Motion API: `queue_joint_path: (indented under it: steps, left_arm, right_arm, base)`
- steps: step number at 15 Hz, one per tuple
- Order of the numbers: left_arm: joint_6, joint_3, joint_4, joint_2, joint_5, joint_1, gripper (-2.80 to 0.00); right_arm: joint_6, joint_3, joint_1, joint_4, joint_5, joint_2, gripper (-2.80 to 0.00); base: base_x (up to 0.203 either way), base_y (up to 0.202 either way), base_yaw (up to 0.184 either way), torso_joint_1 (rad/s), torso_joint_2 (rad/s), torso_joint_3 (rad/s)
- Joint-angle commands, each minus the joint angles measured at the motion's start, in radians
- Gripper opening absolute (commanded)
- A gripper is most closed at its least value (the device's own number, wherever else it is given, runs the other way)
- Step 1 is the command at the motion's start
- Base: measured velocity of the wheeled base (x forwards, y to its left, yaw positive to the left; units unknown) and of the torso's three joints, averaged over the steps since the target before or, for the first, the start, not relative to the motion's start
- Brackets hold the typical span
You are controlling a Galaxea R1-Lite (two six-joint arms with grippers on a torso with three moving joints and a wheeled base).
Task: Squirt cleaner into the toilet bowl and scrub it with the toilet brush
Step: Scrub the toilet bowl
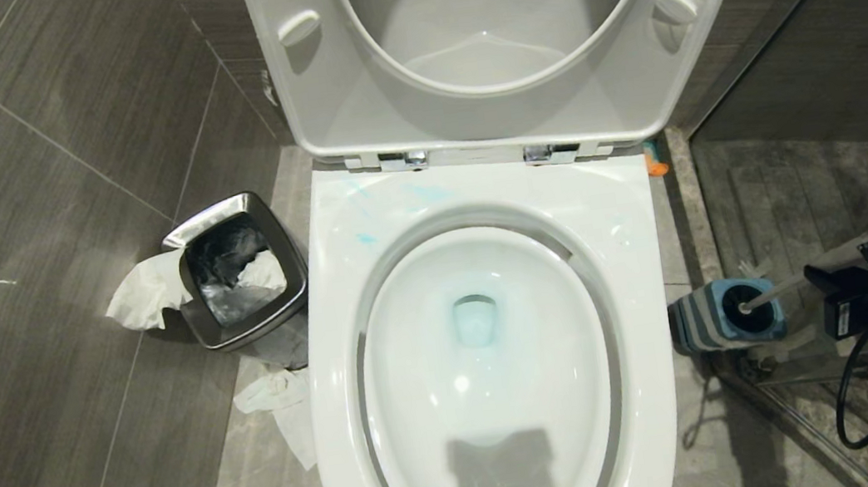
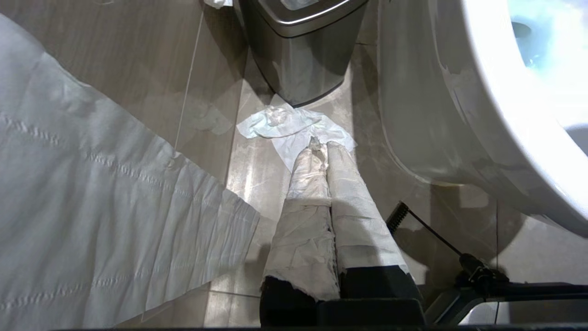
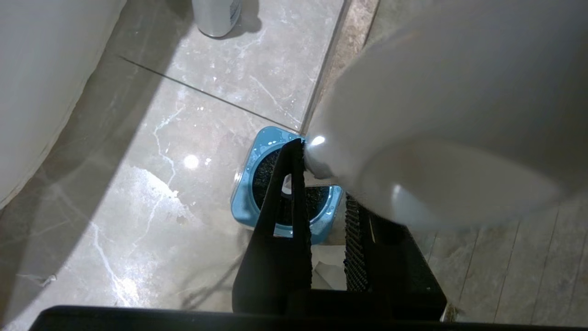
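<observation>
While 1 toilet bowl [image 1: 488, 337] fills centre, tinted by cleaner [image 1: 476, 328], 1 toilet brush [image 1: 775, 289] stands in 1 holder [image 1: 716, 315] at 3 o'clock. Right gripper [image 3: 324, 184] jaws clamp the handle; left gripper [image 2: 327, 151] clenched, empty, out of head view.

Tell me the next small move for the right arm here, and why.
Probably lift the brush straight up out of its holder. The right gripper has its fingers closed on the white handle, the bristle head sits in the blue holder, and the bowl already shows blue cleaner, so scrubbing is what remains.
</observation>
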Motion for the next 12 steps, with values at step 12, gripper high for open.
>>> queue_joint_path:
  steps: [12]
  left_arm:
    - [0.0, 0.002, 0.0, 0.001, 0.0, 0.001, -2.8]
  right_arm:
    - [0.081, 0.096, -0.001, -0.01, -0.018, -0.298, -2.8]
  base:
    - [0.0, 0.0, 0.0, 0.0, 0.0, 0.0]
